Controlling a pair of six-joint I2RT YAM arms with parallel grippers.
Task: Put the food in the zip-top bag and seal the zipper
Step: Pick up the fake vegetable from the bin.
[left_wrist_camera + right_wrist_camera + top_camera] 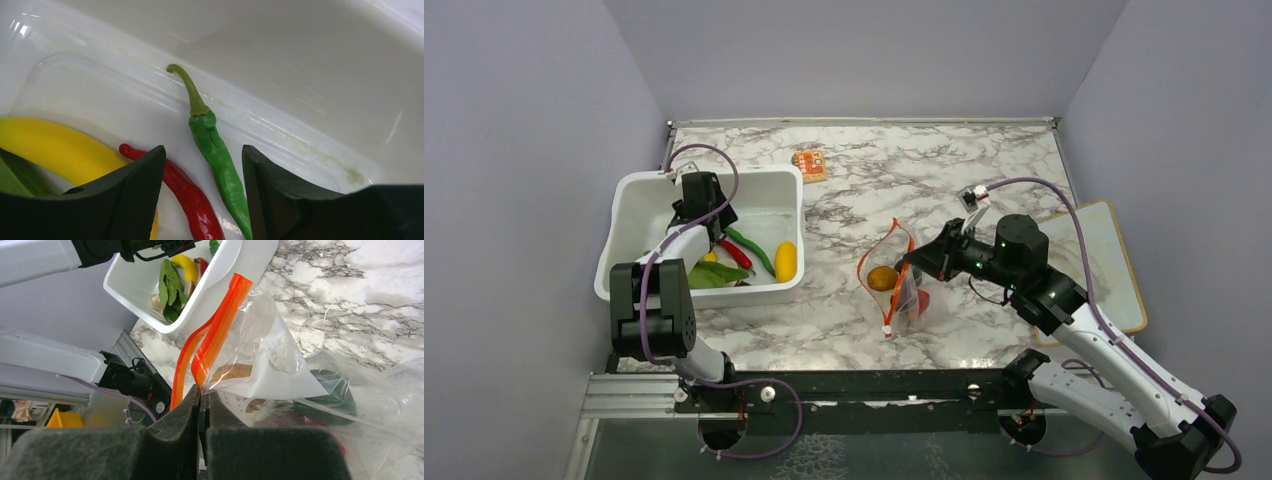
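Our left gripper [202, 152] stands part open inside the white tub [629, 215], its fingers straddling the green chilli [220, 165]. The red chilli [192, 200] lies at the green one's 8 o'clock, and the yellow banana [55, 147] lies further toward 9. Our right gripper [202, 395] is pinched tight on the mouth edge of the zip-top bag [270, 360], right at the zipper [220, 325], whose two strips stand parted. We see the brown-orange lump [882, 278] inside the bag, at the tub's 3 o'clock on the marble table [984, 170].
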